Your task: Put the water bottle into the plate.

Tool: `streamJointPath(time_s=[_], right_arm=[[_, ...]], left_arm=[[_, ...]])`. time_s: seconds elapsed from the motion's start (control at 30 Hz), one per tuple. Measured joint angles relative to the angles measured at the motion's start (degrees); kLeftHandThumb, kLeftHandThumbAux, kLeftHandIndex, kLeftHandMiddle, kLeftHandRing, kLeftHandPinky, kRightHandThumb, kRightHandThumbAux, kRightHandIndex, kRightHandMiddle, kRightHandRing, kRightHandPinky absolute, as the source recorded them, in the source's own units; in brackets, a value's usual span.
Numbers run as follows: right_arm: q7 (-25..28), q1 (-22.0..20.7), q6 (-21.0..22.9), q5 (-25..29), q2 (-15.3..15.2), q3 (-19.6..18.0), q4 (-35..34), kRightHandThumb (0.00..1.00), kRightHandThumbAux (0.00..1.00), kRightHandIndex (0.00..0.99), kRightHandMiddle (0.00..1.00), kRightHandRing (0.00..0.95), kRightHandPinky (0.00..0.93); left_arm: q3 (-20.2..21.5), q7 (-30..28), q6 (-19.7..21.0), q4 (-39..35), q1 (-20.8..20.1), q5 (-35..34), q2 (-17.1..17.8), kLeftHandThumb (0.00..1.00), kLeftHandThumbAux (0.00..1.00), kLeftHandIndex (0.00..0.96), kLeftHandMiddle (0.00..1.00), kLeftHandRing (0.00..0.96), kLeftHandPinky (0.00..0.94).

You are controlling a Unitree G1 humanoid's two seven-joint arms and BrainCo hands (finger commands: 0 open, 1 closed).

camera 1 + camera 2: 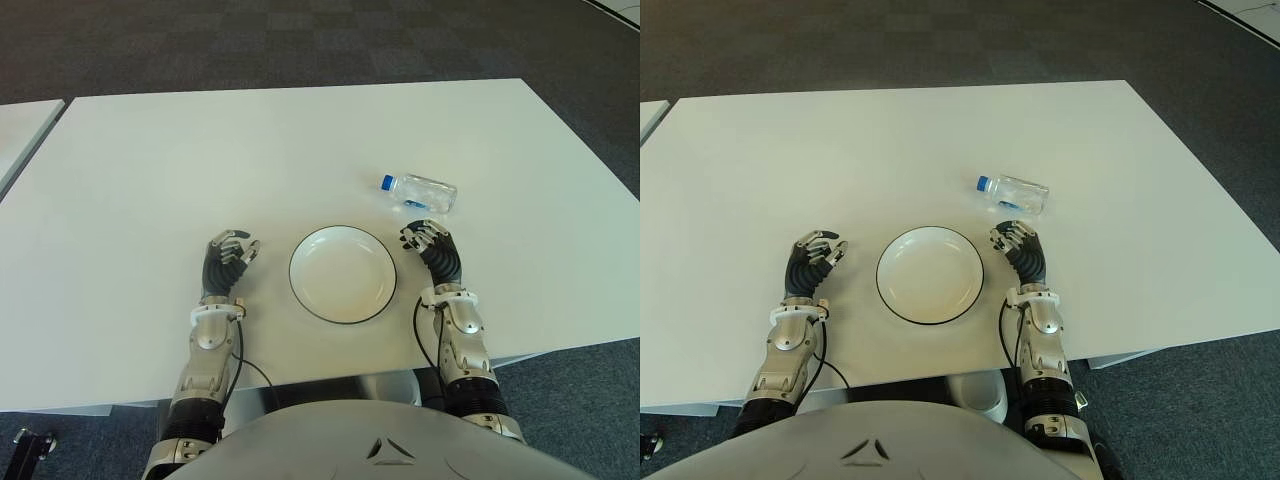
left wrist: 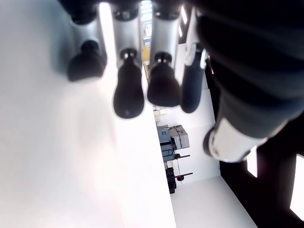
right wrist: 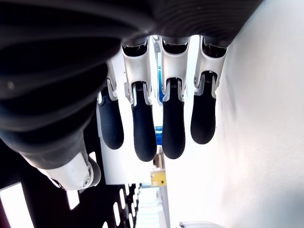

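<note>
A clear water bottle (image 1: 420, 192) with a blue cap lies on its side on the white table (image 1: 200, 150), beyond and a little to the right of the white plate (image 1: 342, 274). The plate has a dark rim and holds nothing. My right hand (image 1: 428, 240) shows just right of the plate and a little short of the bottle, not touching it; its fingers (image 3: 173, 123) hang relaxed and hold nothing. My left hand (image 1: 230, 252) shows left of the plate, fingers (image 2: 128, 90) loosely curled, holding nothing.
The table's right edge (image 1: 590, 160) and far edge border dark carpet (image 1: 300, 40). A second white table (image 1: 25, 125) shows at the far left.
</note>
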Motion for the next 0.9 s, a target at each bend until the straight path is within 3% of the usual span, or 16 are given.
streamJointPath(time_s=[0.23,0.4,0.6,0.9], right_arm=[[-0.4,0.1,-0.3,-0.3,-0.1,0.0,0.0,0.713,0.724,0.429,0.500,0.491,0.515],[-3.2,0.5,-0.9,-3.5,-0.5,0.5,-0.9,0.714,0.725,0.429,0.502,0.495,0.514],[-8.4,0.3,-1.5,-10.9,-2.3,1.4,-2.2,0.713,0.724,0.429,0.499,0.504,0.535],[-19.6,-1.4,-2.3,-28.1,-7.5,3.7,-10.8,0.709,0.725,0.425,0.484,0.506,0.509]], left_arm=[[-0.2,0.0,0.9,-0.4,0.0,0.0,-0.1,0.706,0.718,0.435,0.820,0.838,0.848],[-0.7,0.0,2.2,-1.2,0.1,0.0,-0.1,0.707,0.717,0.436,0.822,0.842,0.852],[-1.1,0.0,2.9,-1.9,0.3,0.0,-0.1,0.709,0.717,0.436,0.819,0.842,0.854],[-1.5,0.0,3.2,-2.1,0.5,0.0,-0.1,0.710,0.716,0.436,0.814,0.838,0.850]])
